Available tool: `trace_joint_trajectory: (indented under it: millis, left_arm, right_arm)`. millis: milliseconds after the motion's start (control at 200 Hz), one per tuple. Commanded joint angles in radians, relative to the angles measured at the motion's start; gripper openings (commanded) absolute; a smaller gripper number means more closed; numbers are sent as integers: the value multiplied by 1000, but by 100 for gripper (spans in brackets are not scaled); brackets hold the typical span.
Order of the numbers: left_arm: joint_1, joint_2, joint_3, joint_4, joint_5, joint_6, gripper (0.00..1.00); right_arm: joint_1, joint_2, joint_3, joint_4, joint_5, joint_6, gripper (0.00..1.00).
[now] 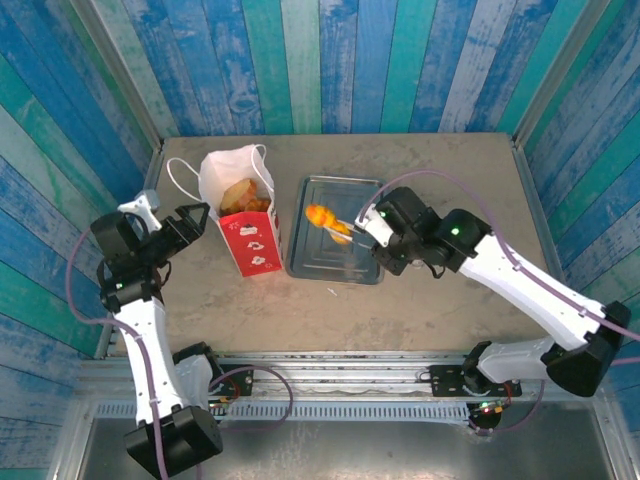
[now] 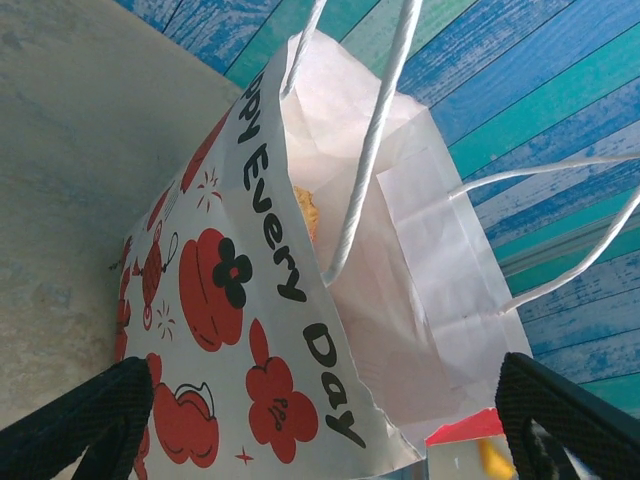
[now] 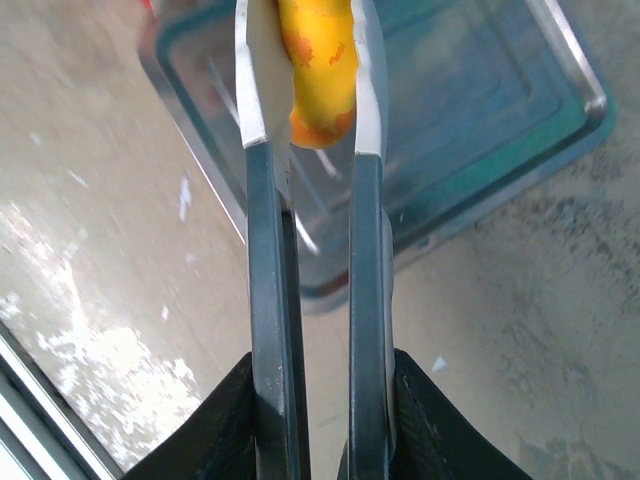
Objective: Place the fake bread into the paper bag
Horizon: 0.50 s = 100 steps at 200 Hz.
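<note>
The paper bag (image 1: 245, 225) stands open on the table, white with red print, and fake bread (image 1: 240, 195) lies inside it. My left gripper (image 1: 195, 222) is open at the bag's left side. In the left wrist view its black fingers (image 2: 80, 425) sit wide apart on either side of the bag's (image 2: 250, 300) near corner, and a bit of bread (image 2: 305, 210) shows inside. My right gripper (image 1: 378, 232) is shut on metal tongs (image 1: 345, 228). The tongs (image 3: 262, 100) pinch an orange-yellow piece of fake bread (image 3: 318, 70) above the tray (image 3: 480, 120).
The grey metal tray (image 1: 340, 262) lies right of the bag with bare floor showing. White cord handles (image 2: 375, 130) rise from the bag's mouth. Blue plank walls close in the table on three sides.
</note>
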Motion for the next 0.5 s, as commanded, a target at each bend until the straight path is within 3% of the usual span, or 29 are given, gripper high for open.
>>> trace_joint_trajectory:
  millis: [0, 225, 496]
  left_arm:
    - [-12, 5, 26, -20, -11, 14, 90]
    - [-63, 25, 19, -1, -33, -8, 82]
    - [-109, 28, -5, 55, -45, -52, 70]
  right_arm:
    - [19, -60, 59, 83, -40, 80, 32]
    - [68, -120, 107, 203, -64, 131, 32]
    - [192, -41, 230, 291, -31, 144, 32]
